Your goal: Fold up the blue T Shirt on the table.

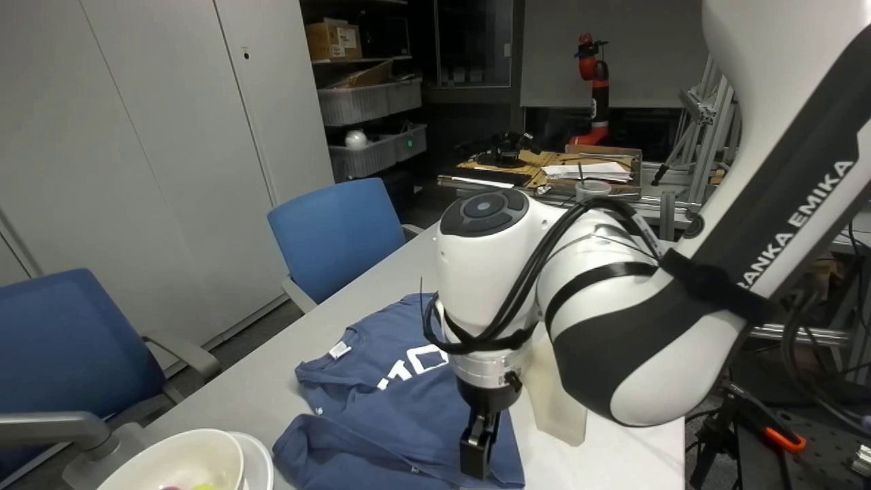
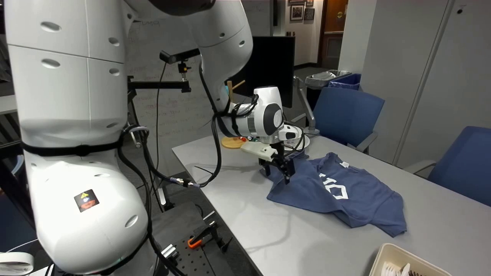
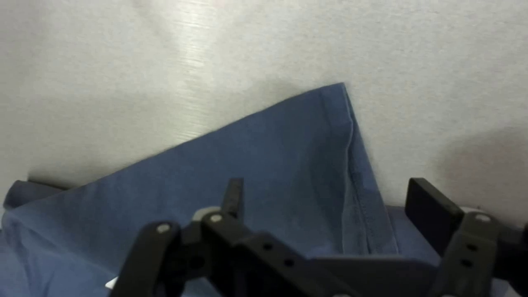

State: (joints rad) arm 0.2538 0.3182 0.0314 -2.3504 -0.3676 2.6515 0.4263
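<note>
The blue T Shirt (image 2: 307, 188) lies creased on the light grey table (image 2: 276, 237), its collar tag and part of the white lettering facing up. Below the lettering, a loose fold of cloth (image 1: 367, 442) bunches toward the near side. My gripper (image 2: 277, 174) hangs over the end of the shirt away from the lettering. In the wrist view, a hemmed corner of the blue T Shirt (image 3: 268, 165) points out onto the bare table (image 3: 123, 62). There the gripper (image 3: 330, 198) stands wide open, a seam running beneath the gap and nothing gripped. Some cloth is hidden behind the arm.
A white bowl (image 1: 197, 456) sits on a plate at the table's near corner. Elsewhere on the table are a wooden disc (image 2: 232, 142) and a beige bin (image 2: 383, 255) with plastic forks. Blue chairs (image 1: 340, 231) line the long edge; a monitor (image 2: 268, 73) stands behind.
</note>
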